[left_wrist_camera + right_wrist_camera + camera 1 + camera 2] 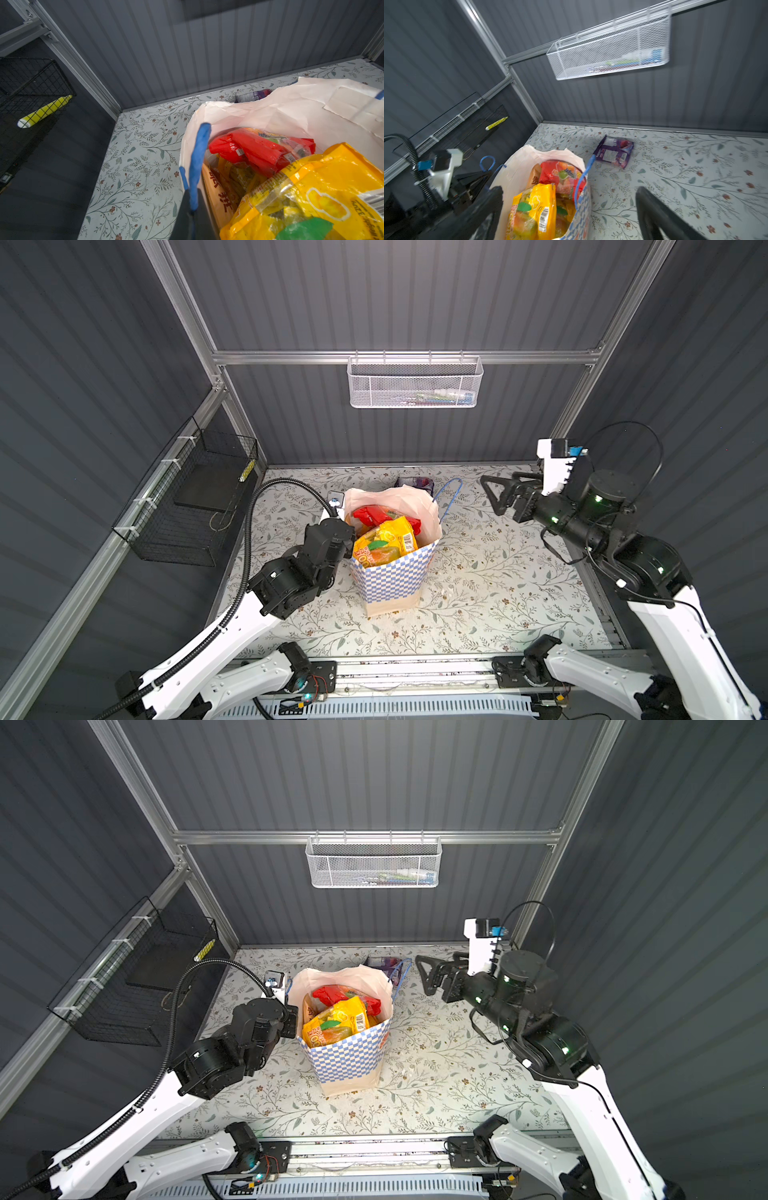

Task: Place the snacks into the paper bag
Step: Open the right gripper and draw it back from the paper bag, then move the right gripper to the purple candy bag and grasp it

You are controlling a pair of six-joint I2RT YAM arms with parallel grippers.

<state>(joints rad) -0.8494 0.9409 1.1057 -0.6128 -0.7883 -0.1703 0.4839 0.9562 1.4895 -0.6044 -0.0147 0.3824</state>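
Now pinching the blue cord handle (199,149) at the rim of the paper bag (390,580) with the left gripper (192,200), jaws clamped on it; hovering the right gripper (492,495) spread wide, holding nothing, right of the bag; showing the bag upright mid-table with a red packet (374,514), a yellow packet (390,541) and a pale-orange pouch (218,193) inside, a purple packet (614,153) lying flat on the floral tabletop (498,572) just behind

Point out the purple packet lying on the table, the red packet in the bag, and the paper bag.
purple packet (613,153): right wrist view, middle of its face.
red packet (255,149): left wrist view, its glossy red middle.
paper bag (390,576): a top view, checkered band on the near wall.
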